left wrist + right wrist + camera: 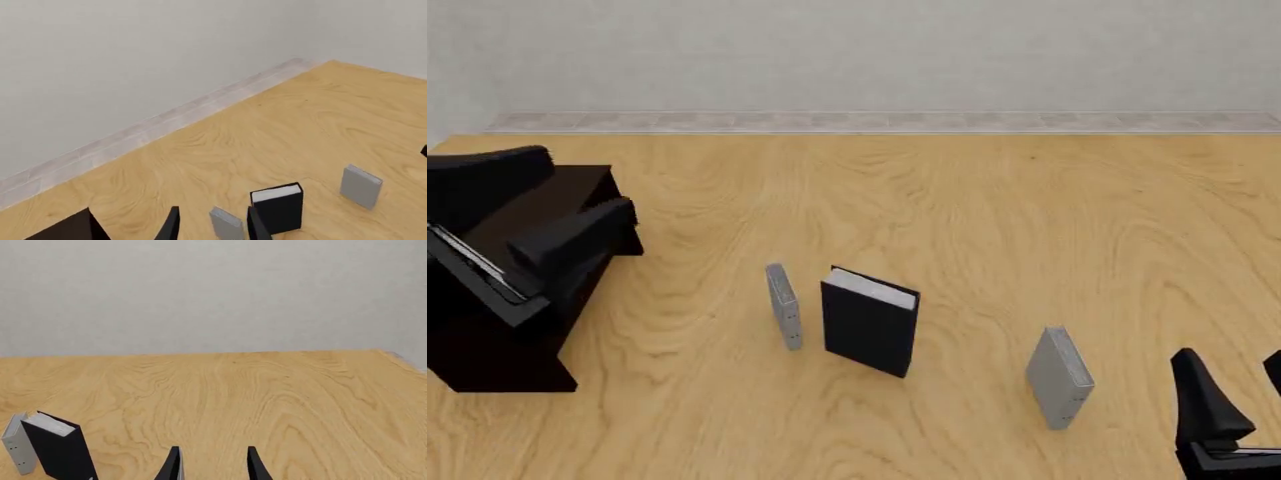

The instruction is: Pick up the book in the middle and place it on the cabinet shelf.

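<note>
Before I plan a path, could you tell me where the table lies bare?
Bare wood runs from the thick black hardcover book back to the wall, and between it and the right thin grey book. It is crowded between it and the left thin grey book.

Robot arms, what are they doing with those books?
Nothing is being held yet. Three books stand upright on the wooden table: a thick black book between two thin grey books. The right gripper is open and empty. The left gripper is open too, up by the dark cabinet.
</note>
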Motion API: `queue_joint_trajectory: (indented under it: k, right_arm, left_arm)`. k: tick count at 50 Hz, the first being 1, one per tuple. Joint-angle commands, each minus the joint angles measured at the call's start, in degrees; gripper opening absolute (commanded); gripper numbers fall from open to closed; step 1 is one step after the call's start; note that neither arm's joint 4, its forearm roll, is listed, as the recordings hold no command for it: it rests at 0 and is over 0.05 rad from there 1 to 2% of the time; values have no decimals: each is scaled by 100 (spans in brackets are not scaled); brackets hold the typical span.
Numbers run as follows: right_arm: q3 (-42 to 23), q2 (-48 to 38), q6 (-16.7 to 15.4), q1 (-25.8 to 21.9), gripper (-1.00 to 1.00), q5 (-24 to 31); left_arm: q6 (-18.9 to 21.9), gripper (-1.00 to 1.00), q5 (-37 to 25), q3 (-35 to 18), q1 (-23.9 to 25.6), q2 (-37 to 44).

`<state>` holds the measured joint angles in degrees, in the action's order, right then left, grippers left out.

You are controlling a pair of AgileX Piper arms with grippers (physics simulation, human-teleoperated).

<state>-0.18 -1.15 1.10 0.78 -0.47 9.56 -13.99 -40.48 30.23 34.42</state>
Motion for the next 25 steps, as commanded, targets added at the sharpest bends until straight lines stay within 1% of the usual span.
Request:
queue_joint_trajectory:
  k: [1, 2, 3, 4, 5, 6, 7, 9, 11, 15, 16, 18, 20, 25]
  right_arm:
    - [18, -13, -2, -1, 100, -14]
    - [13, -43, 10, -1, 100, -43]
    - [14, -46, 26, -1, 100, -46]
    - [15, -47, 36, -8, 100, -44]
    - [15, -47, 36, -8, 100, -44]
    - [16, -59, 27, -5, 100, -52]
    - [16, -61, 27, -5, 100, -54]
    - [17, -46, 15, -9, 100, -38]
    - [17, -32, 13, -8, 100, -25]
    - [17, -35, 23, -3, 100, -31]
    - [17, -24, 46, -2, 100, -23]
    - [17, -25, 50, -2, 100, -23]
    - [16, -29, 52, -5, 100, -24]
    - [14, -6, 36, -7, 100, -1]
  left_arm:
    - [677, 100, -238, -498, 810, 884]
    - [870, 100, -259, -503, 896, 980]
    - [782, 100, -305, -590, 838, 1067]
    - [702, 100, -367, -732, 915, 1203]
    - [702, 100, -368, -734, 915, 1205]
    - [749, 100, -440, -907, 1085, 1378]
    - [749, 100, -441, -910, 1085, 1380]
    - [911, 100, -506, -1059, 1089, 1627]
    - [1075, 100, -565, -1143, 1237, 1817]
    - [1128, 100, -772, -1425, 1432, 2102]
    - [1230, 100, -866, -1542, 1535, 2159]
    - [1239, 100, -920, -1624, 1585, 2185]
    - [1409, 100, -1126, -1865, 1602, 2368]
    - [1604, 100, -1576, -2256, 1799, 2728]
